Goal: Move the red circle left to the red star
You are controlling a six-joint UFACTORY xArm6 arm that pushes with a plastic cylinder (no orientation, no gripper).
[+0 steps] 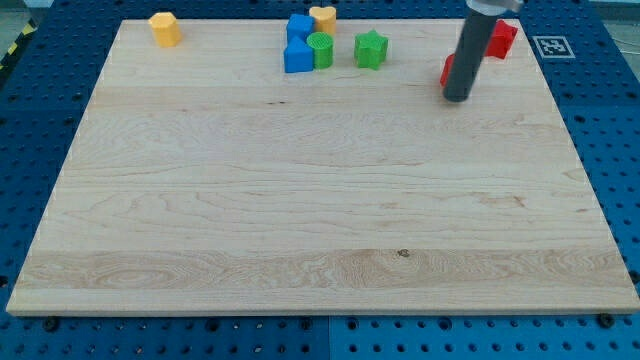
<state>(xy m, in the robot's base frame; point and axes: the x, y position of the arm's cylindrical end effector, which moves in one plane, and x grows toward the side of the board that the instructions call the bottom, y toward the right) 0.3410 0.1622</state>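
Note:
My tip (457,99) rests on the board near the view's top right. A red block (447,70) shows just at the left of the rod, mostly hidden behind it; its shape cannot be made out. It touches or nearly touches the rod. A second red block (504,38), angular like a star, sits further up and to the right, partly hidden by the rod's upper part.
A green star (371,48), a green circle (320,50), two blue blocks (298,57) (299,25) and a yellow heart (322,16) cluster at the top middle. A yellow hexagon (165,28) sits at the top left. The wooden board (300,220) lies on a blue perforated table.

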